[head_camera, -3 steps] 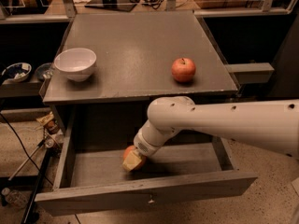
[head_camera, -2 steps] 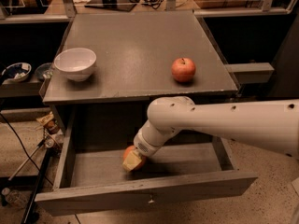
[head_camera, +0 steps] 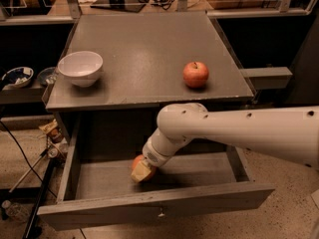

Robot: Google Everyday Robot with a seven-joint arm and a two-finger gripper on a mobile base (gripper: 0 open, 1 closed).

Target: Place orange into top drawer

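My gripper [head_camera: 142, 172] was down inside the open top drawer [head_camera: 149, 206], near the middle of its floor, with my arm reaching in from the drawer's right side. The orange [head_camera: 136, 161] sat in the drawer right against my gripper, partly hidden by it. I could not tell whether I had a grip on it. Above the drawer, an apple [head_camera: 195, 74] and a white bowl [head_camera: 80, 67] stood on the cabinet top [head_camera: 144, 49].

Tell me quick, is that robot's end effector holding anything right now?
The end effector is down inside the open top drawer, right at the orange; whether it holds it cannot be told.
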